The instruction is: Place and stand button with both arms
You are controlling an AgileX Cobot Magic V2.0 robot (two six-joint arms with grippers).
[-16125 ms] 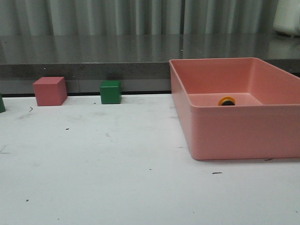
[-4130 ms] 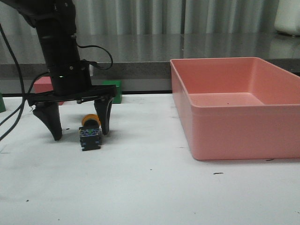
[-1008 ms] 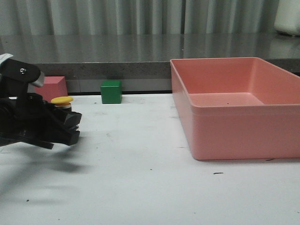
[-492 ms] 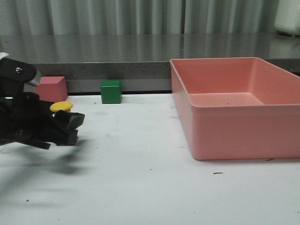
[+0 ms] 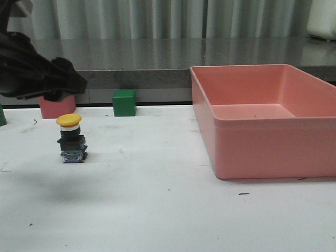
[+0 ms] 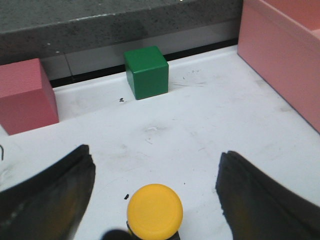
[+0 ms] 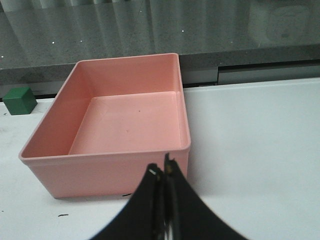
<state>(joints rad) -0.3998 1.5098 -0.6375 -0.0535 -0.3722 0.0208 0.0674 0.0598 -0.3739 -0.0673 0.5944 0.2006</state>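
Observation:
The button stands upright on the white table, yellow cap on top, black neck and dark base below. In the left wrist view its yellow cap shows from above, between and below the two fingers. My left gripper hangs above and just left of the button, apart from it. Its jaws are wide open and empty. My right gripper is shut and empty, in front of the pink bin's near wall; it is out of the front view.
An empty pink bin stands at the right, also in the right wrist view. A green cube and a pink cube sit by the back ledge, both in the left wrist view.
My left gripper has let go of the button and risen away from it. The button now stands alone on the table.

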